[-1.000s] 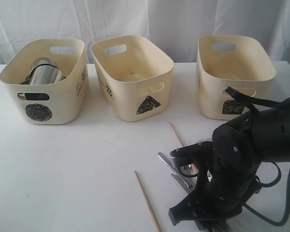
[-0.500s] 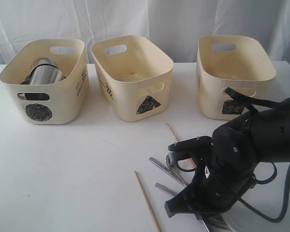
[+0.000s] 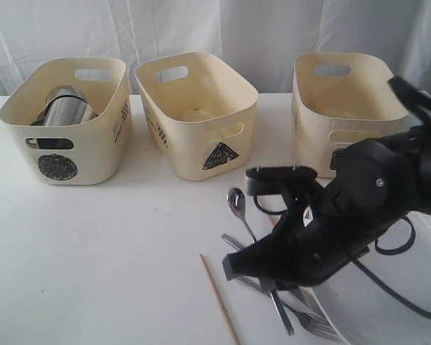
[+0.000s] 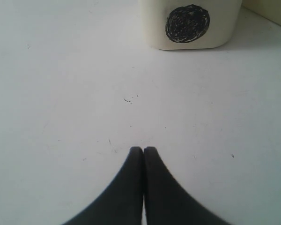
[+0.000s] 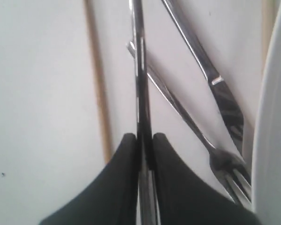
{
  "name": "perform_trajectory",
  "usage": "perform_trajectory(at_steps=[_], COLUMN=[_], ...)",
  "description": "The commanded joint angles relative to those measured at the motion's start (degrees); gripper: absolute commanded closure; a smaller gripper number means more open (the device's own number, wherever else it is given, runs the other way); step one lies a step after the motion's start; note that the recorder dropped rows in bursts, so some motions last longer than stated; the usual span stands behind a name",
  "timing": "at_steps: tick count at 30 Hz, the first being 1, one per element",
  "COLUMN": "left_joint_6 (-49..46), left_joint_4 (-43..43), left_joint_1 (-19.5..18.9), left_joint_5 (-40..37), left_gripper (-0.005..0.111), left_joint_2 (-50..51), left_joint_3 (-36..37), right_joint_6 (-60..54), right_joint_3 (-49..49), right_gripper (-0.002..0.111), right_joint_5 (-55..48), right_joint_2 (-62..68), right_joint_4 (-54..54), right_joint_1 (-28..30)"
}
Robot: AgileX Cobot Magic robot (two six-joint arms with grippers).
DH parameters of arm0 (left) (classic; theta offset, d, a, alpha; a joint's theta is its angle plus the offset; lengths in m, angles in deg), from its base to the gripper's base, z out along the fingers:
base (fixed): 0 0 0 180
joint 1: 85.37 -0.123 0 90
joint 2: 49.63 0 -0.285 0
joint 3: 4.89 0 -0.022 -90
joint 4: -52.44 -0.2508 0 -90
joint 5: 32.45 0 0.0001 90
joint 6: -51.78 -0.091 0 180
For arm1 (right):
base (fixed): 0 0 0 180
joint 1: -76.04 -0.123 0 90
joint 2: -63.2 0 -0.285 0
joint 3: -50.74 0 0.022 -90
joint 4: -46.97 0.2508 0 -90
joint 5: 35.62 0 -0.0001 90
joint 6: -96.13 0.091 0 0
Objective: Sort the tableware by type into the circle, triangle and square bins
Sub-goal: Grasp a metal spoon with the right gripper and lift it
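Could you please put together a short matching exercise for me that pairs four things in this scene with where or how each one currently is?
Column one:
1. steel mug
2. steel spoon
3. wooden chopstick
4. left claw

Column two:
A. gripped in the right claw
B. lying flat on the table
C. shut, holding nothing
D. inside the circle bin

Pairs: 1-D, 2-A, 3-B, 4-C.
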Motion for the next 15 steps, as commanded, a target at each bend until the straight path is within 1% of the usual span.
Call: perform_trajectory(at_steps=[1, 3, 8, 15], left_joint_6=[0.0, 0.0, 0.0, 0.0], left_joint_4=[0.1, 0.1, 0.1, 0.1], left_joint_1=[-0.2, -0.2, -0.2, -0.2], left_joint_5=[-0.1, -0.1, -0.1, -0.1], left_gripper=[0.107, 0.107, 0.107, 0.107], left_joint_2=[-0.3, -0.3, -0.3, -0.3], left_joint_3=[0.2, 0.2, 0.2, 0.2], right_joint_6=[-1.1, -1.1, -1.1, -1.1], right_joint_3=[-2.2, -3.0, -3.1, -3.5], right_gripper=[0.108, 0.108, 0.108, 0.108], right_joint_5=[5.3, 10.7, 28.7, 50.2], right_joint_2=[-6.2, -8.3, -10.4, -7.2], right_joint_4=[1.4, 1.4, 1.7, 1.5], right_joint_1=[-0.1, -0.1, -0.1, -0.1])
